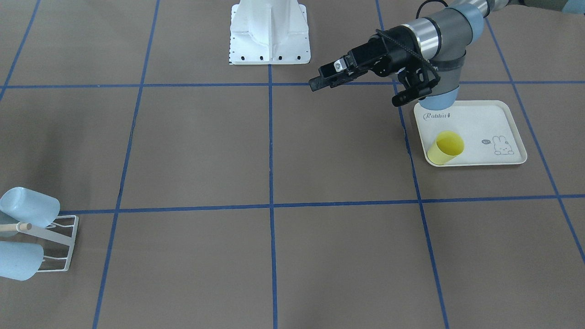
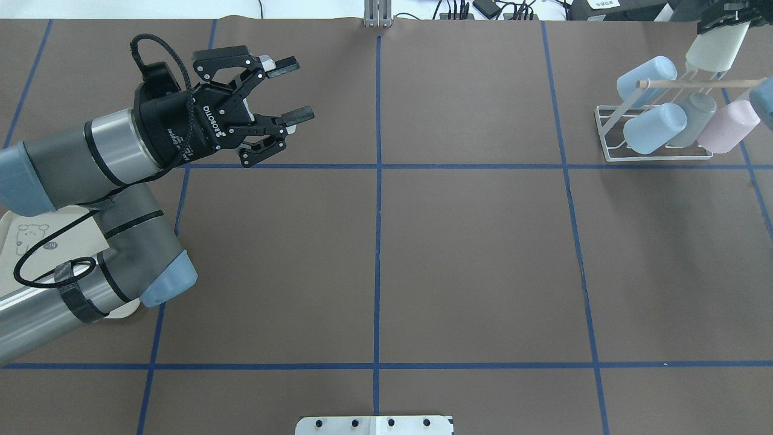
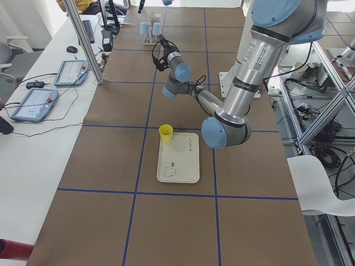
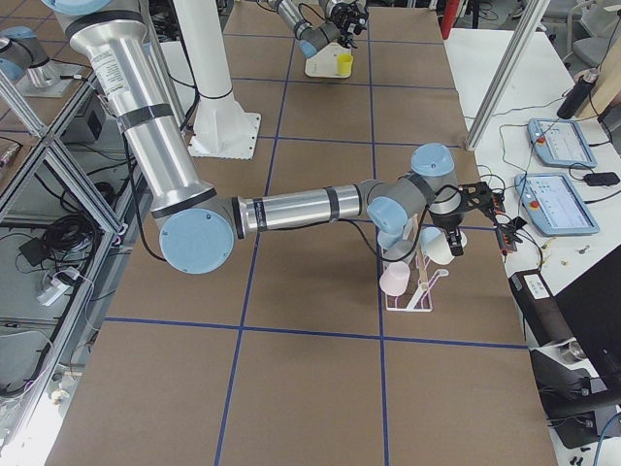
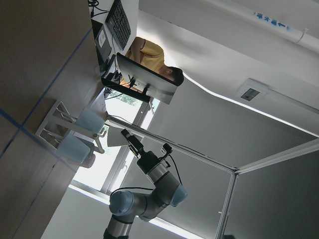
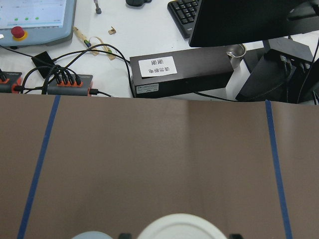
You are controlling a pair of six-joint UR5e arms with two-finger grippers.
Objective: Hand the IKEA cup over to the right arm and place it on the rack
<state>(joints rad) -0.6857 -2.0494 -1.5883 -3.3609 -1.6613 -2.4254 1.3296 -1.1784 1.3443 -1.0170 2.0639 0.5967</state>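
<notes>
white cup above rack, near table edge

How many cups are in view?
6: yellow cup on tray; at rack: upper blue cup, lower blue cup, grey cup, pink cup; white cup in right gripper. Others may be hidden.

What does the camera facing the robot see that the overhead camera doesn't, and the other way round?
Only the front-facing view shows the yellow cup on the rabbit tray; the overhead view does not show it. Only the overhead view shows the right gripper shut on a white cup at the rack, plus a pink cup and a grey cup. Both show the open left gripper, the rack, the blue cups and part of the tray.
</notes>
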